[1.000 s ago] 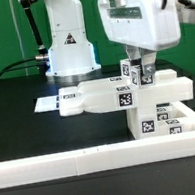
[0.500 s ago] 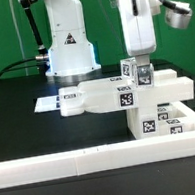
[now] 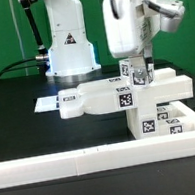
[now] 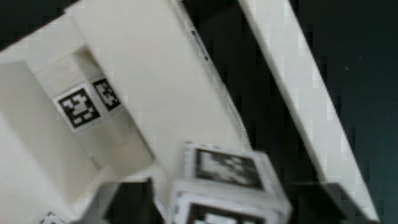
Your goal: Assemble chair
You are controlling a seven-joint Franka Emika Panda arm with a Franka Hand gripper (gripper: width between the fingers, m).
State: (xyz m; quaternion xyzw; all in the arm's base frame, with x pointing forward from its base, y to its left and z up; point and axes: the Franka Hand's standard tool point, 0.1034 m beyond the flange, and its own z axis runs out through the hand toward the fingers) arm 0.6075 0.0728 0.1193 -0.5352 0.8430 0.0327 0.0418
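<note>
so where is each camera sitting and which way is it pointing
exterior view: sits off the arm, low beyond the white border rail, facing across the black table toward the robot base; the arm and claw come down onto the chair assembly.
wrist view: rides on the wrist, looking down along the claw at a small tagged cube and white chair panels; dark fingertips show beside the cube.
shared: both show the tagged cube and the chair panels around it.
</note>
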